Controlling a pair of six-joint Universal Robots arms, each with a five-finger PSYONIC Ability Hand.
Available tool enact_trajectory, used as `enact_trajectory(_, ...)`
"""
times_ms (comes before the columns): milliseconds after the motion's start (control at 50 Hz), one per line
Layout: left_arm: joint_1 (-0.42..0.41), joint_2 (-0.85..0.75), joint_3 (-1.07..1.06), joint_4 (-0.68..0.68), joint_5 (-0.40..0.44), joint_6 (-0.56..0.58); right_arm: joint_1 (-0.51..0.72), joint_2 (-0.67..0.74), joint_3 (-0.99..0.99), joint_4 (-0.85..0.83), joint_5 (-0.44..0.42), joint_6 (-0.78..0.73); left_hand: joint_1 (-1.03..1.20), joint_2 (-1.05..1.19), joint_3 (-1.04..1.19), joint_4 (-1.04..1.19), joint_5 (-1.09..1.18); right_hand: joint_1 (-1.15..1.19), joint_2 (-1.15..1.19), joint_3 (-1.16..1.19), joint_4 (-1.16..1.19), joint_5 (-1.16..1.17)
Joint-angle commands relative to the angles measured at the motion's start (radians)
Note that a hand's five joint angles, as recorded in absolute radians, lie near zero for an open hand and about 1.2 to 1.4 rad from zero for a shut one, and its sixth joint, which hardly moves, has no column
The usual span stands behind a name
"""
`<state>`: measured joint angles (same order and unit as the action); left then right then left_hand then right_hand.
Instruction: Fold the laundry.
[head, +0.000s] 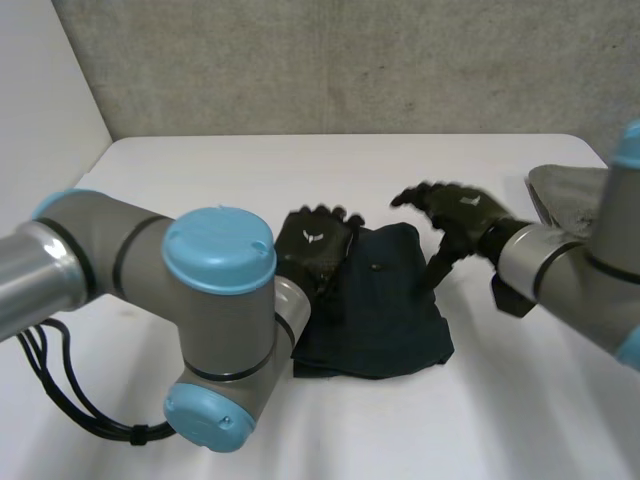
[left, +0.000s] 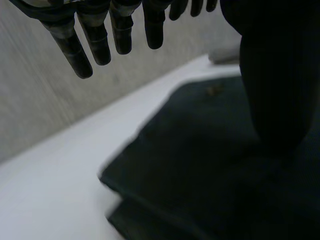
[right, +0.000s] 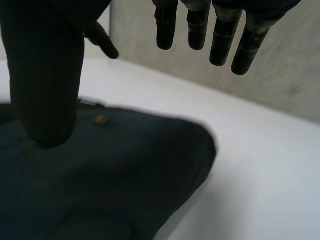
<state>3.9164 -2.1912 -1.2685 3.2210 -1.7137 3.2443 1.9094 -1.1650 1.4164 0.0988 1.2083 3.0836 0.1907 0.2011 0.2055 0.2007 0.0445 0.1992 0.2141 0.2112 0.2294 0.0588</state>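
Note:
A dark blue-green garment (head: 385, 300) lies folded into a rough square in the middle of the white table (head: 200, 170). My left hand (head: 312, 245) hovers at its left edge, fingers straight and empty. In the left wrist view the fingers (left: 95, 40) hang above the cloth (left: 200, 160), apart from it. My right hand (head: 455, 215) is over the garment's far right corner, open, thumb pointing down toward the cloth. The right wrist view shows its fingers (right: 200, 30) spread above the folded corner (right: 125, 175), holding nothing.
A grey cloth (head: 570, 200) lies at the table's right edge, behind my right arm. My left arm's elbow (head: 215, 330) fills the near left. A grey wall runs behind the table.

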Motion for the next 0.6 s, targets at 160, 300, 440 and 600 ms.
enact_trajectory(160,0.044,-0.150,0.046,-0.138,-0.021,0.072,0.063,0.248,-0.079,0.025,0.099,-0.243,-0.012,-0.023,-0.027,-0.022,-0.041,-0.025,-0.040,-0.037,-0.055,-0.059)
enact_trajectory(300,0.057,-0.150,0.044,-0.142,-0.046,0.097,0.063,0.263,-0.073,0.019,0.117,-0.280,-0.012,-0.023,-0.027,-0.022,-0.041,-0.025,-0.040,-0.037,-0.055,-0.059)
enact_trajectory(440,0.047,-0.107,0.047,-0.141,-0.044,0.097,0.059,0.235,-0.065,0.012,0.114,-0.275,-0.015,-0.026,-0.030,-0.025,-0.044,-0.025,-0.040,-0.037,-0.055,-0.059)
enact_trajectory(600,0.052,0.043,0.035,-0.139,-0.033,0.091,0.053,0.090,-0.017,-0.050,0.119,-0.266,-0.016,-0.027,-0.031,-0.026,-0.045,-0.025,-0.040,-0.037,-0.055,-0.059)
